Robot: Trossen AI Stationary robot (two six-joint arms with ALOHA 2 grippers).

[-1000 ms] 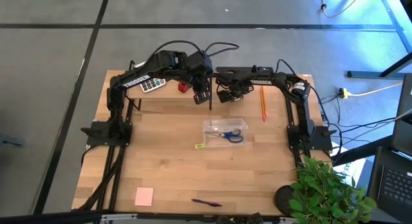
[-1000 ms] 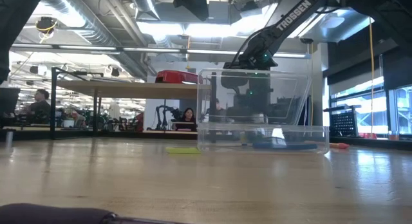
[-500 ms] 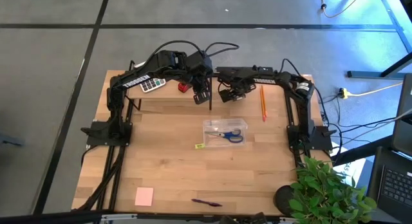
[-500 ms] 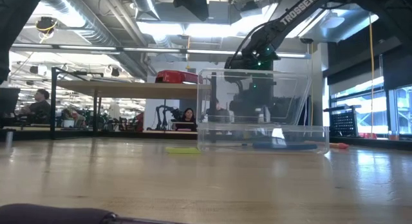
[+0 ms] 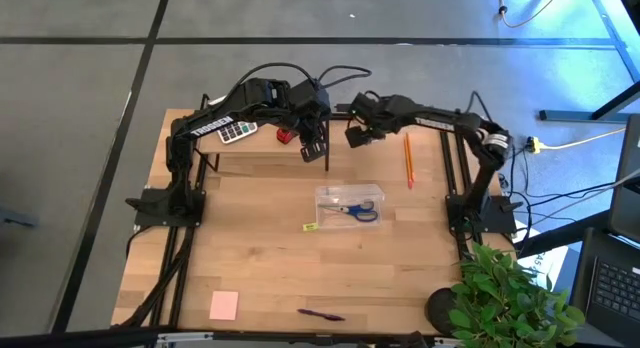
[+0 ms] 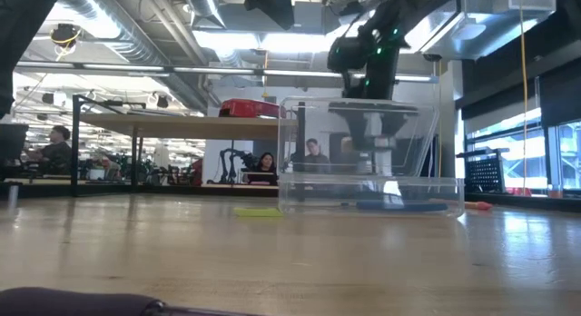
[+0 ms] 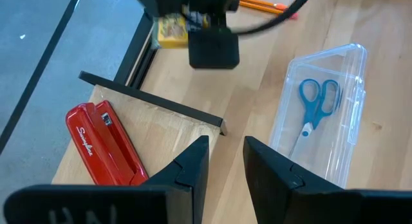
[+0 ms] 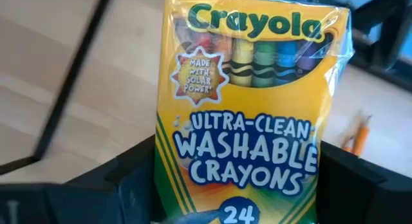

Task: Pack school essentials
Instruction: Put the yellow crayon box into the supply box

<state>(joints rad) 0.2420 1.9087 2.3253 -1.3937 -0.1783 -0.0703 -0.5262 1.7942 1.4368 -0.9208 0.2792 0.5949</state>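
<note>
in the upper centre of the high view, right gripper [image 5: 358, 134] clamped on the crayola crayon box [image 8: 248, 114], lifted clear for carrying to the clear plastic case [image 5: 350, 207] holding blue-handled scissors [image 5: 357, 210]; left gripper [image 5: 314, 151] parked beside, fingers narrowly apart.

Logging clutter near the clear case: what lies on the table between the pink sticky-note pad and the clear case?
High view: bare wood between the pink sticky-note pad and the clear case; the small yellow block lies just off that line, beside the case.
</note>
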